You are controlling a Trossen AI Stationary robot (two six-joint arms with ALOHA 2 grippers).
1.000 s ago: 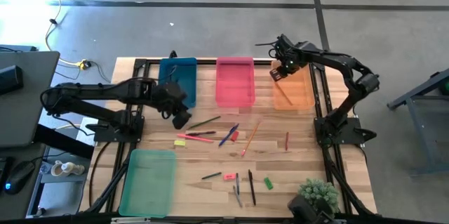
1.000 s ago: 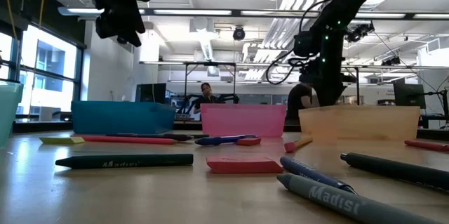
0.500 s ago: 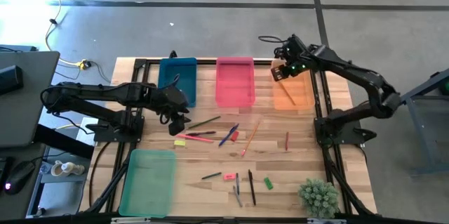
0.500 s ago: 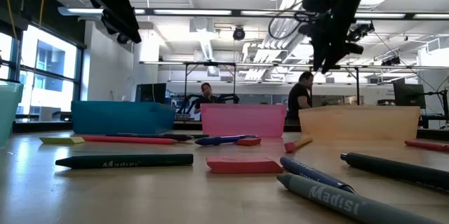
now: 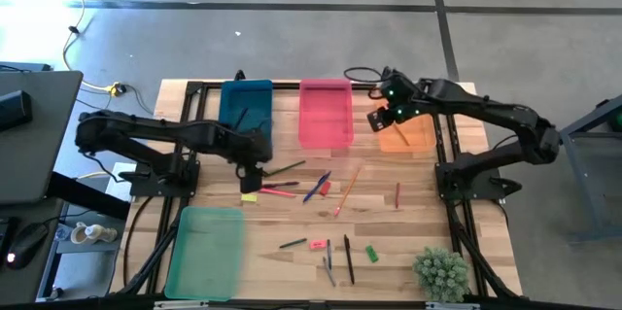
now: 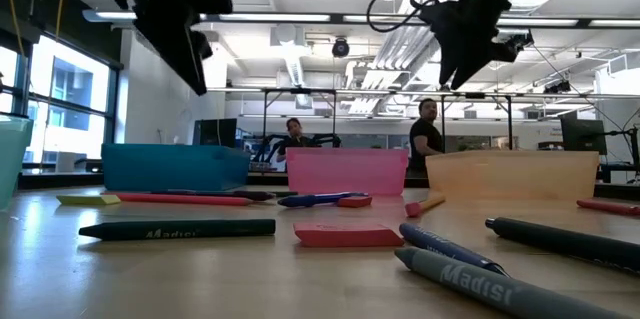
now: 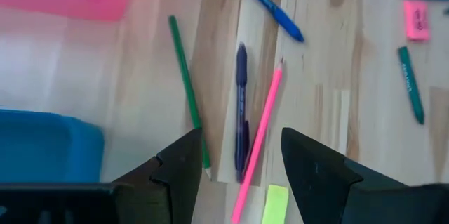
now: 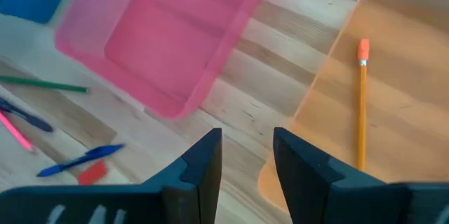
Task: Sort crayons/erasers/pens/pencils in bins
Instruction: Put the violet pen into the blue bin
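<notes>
My left gripper [image 5: 250,176] [image 7: 240,134] is open and hovers above the table beside the blue bin [image 5: 247,111]. Below its fingers lie a green pencil [image 7: 187,90], a dark blue pen [image 7: 240,112], a pink pencil [image 7: 259,136] and the yellow eraser [image 7: 275,204]. My right gripper [image 5: 380,116] [image 8: 247,133] is open, in the air over the gap between the pink bin [image 8: 165,34] and the orange bin [image 5: 406,127]. An orange pencil [image 8: 361,104] lies flat inside the orange bin. The light green bin [image 5: 206,250] sits at the near left.
More items lie flat on the wood: a blue pen [image 5: 316,187], an orange pencil [image 5: 347,190], a red stick [image 5: 397,194], a pink eraser [image 5: 318,244], a green eraser [image 5: 371,252], dark pens [image 5: 348,259]. A potted plant [image 5: 442,271] stands at the near right corner. People show in the room behind.
My right gripper has risen from the far end of the orange bin and moved toward the table's left and near side, to the gap beside the pink bin. My left arm has stretched out, carrying its gripper a little toward the sticks at the table's middle.
</notes>
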